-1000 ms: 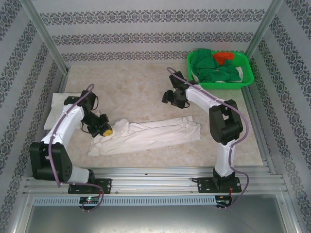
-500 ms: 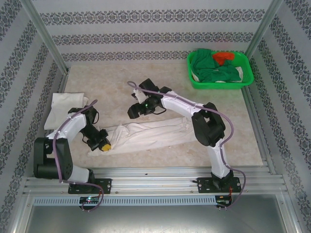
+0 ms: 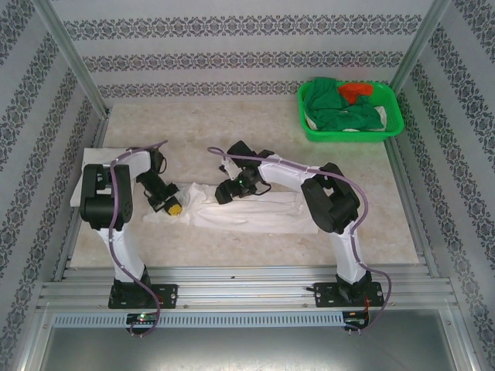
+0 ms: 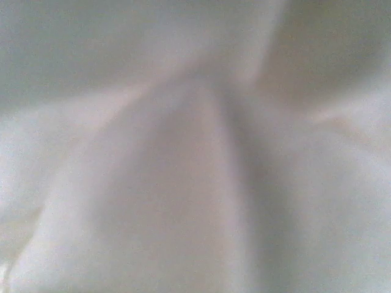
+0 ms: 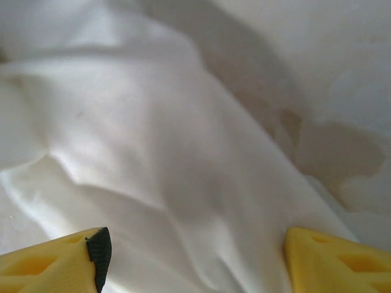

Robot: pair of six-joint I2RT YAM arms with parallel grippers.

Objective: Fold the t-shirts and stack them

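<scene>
The beige marbled desk [image 3: 255, 131] carries a long white cotton t-shirt [image 3: 263, 212], bunched into a rumpled band across its centre, running from 9 to 3 o'clock. A green plastic basket [image 3: 348, 137] holding green cloth sits at 1 o'clock, well apart. A flat folded white garment [image 3: 91, 156] lies at the 9 o'clock edge. The left fingers [image 3: 173, 205] are clenched on the band's 9 o'clock end; the right fingers [image 3: 223, 193] hover released over it nearby
</scene>
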